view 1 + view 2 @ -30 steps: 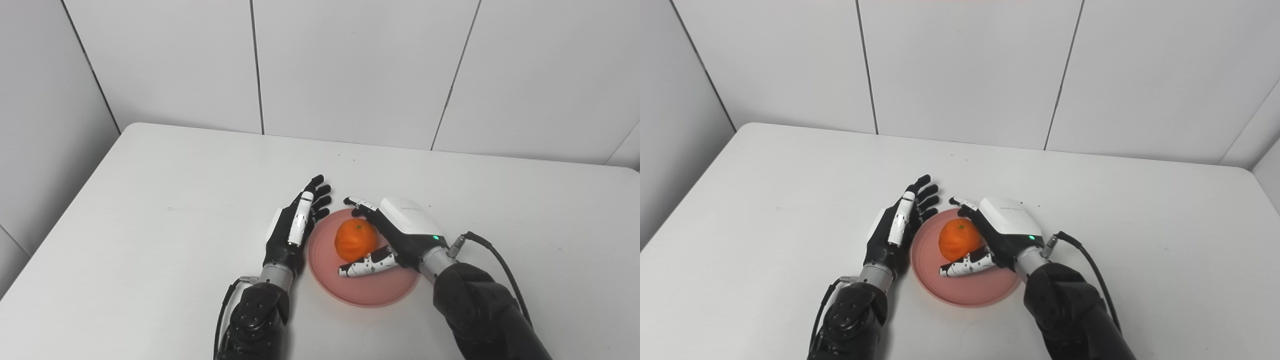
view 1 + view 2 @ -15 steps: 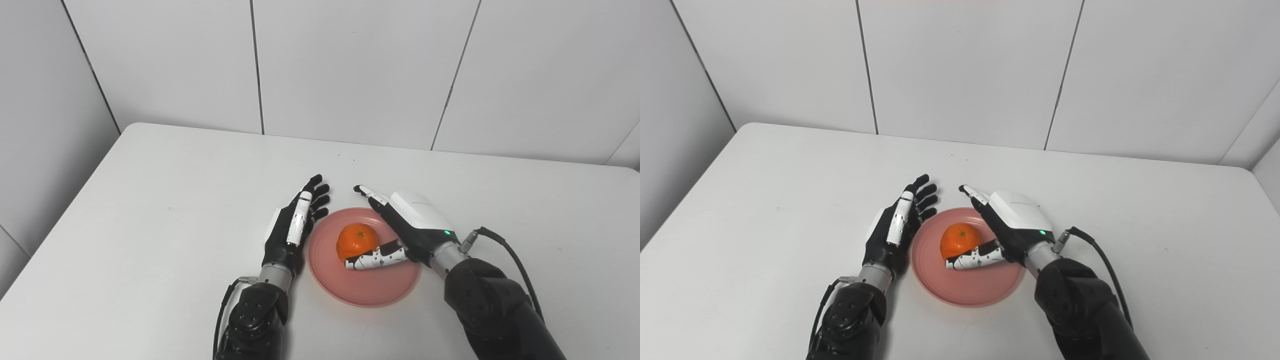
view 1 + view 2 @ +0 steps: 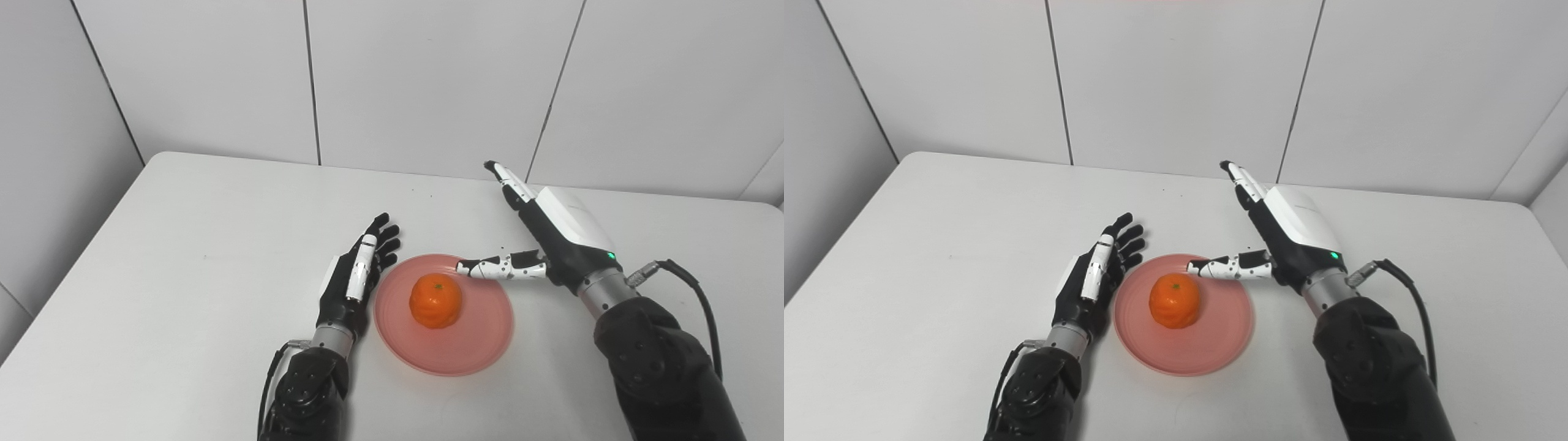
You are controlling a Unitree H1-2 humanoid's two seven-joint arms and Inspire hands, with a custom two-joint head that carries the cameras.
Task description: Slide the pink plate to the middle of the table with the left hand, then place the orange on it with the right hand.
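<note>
Up off the table, the right hand [image 3: 554,236] had its fingers [image 3: 503,177] stretched out straight and together, thumb sticking out over the far right rim of the pink plate [image 3: 465,346], holding nothing and clear of the orange [image 3: 435,300]. The left hand [image 3: 354,278] lay just beside the plate's left edge, fingers spread loose and empty too; couldn't tell if it actually touched the rim. The orange sat near the middle of the plate on the white table [image 3: 184,245], stem up.
</note>
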